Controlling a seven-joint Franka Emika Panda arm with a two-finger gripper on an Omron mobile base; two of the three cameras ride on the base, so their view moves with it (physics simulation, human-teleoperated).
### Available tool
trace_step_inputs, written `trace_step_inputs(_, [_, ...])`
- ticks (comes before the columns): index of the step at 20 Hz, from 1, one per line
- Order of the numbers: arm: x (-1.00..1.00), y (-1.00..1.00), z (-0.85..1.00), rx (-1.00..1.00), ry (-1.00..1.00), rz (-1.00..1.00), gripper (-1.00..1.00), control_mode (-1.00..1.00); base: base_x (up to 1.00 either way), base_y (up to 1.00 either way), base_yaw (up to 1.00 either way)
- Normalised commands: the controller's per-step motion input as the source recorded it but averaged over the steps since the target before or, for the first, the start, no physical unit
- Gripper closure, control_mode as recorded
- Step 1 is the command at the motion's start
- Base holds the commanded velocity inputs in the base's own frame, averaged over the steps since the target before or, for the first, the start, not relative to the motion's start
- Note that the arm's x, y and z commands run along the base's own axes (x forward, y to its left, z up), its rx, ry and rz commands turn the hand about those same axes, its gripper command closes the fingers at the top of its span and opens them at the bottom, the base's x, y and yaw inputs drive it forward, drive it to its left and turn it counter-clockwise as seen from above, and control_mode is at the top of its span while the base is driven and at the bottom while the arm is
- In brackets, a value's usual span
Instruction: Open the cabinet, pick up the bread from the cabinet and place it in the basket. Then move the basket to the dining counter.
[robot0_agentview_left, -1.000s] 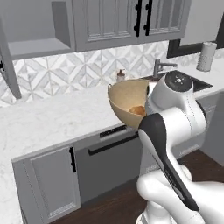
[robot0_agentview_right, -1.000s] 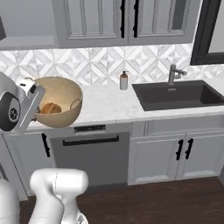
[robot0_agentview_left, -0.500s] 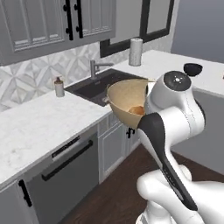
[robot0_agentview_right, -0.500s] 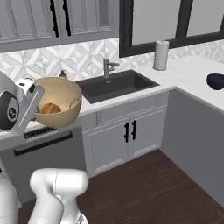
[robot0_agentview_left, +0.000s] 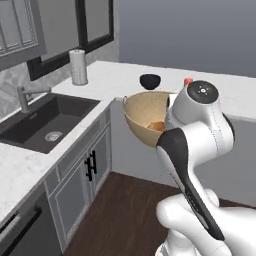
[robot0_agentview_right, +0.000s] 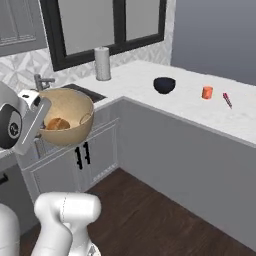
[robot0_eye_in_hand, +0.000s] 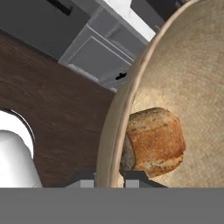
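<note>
The tan round basket (robot0_agentview_left: 142, 116) (robot0_agentview_right: 70, 116) hangs in the air in front of the low sink cabinets, tilted. My gripper (robot0_eye_in_hand: 109, 179) is shut on its rim (robot0_eye_in_hand: 114, 131), one finger inside and one outside. The orange-brown bread (robot0_eye_in_hand: 155, 142) (robot0_agentview_right: 57, 124) (robot0_agentview_left: 157, 126) lies inside the basket against the wall by the gripper. The dining counter (robot0_agentview_right: 195, 110) (robot0_agentview_left: 120, 75), white marble over plain grey sides, runs ahead and to the right. A corner of the grey wall cabinet (robot0_agentview_left: 20, 27) shows at the top left; I cannot tell how its door stands.
On the marble counter stand a small black bowl (robot0_agentview_right: 164, 85) (robot0_agentview_left: 150, 81), an orange cup (robot0_agentview_right: 207, 92), a red pen (robot0_agentview_right: 227, 100) and a paper-towel roll (robot0_agentview_right: 103, 63) (robot0_agentview_left: 78, 67). The black sink (robot0_agentview_left: 45, 122) with its faucet (robot0_agentview_left: 22, 97) lies left. Dark wood floor (robot0_agentview_right: 165, 215) stretches below.
The whole picture has swung: the base has turned from the tiled worktop and dishwasher past the sink to the counter corner. The basket with the bread stays held in the same place before the arm.
</note>
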Motion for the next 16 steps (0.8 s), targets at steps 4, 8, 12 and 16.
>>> trace_step_inputs(4, [0.00,0.00,0.00,0.00,0.00,0.00,1.00,1.00,0.42,-0.67,-0.51])
trace_step_inputs(8, [0.00,0.00,0.00,0.00,0.00,0.00,1.00,1.00,0.31,-0.72,-0.48])
trace_step_inputs(12, [0.00,0.00,0.00,0.00,0.00,0.00,1.00,1.00,0.23,-0.63,-0.46])
trace_step_inputs(16, [0.00,0.00,0.00,0.00,0.00,0.00,1.00,1.00,0.37,-0.51,-0.40])
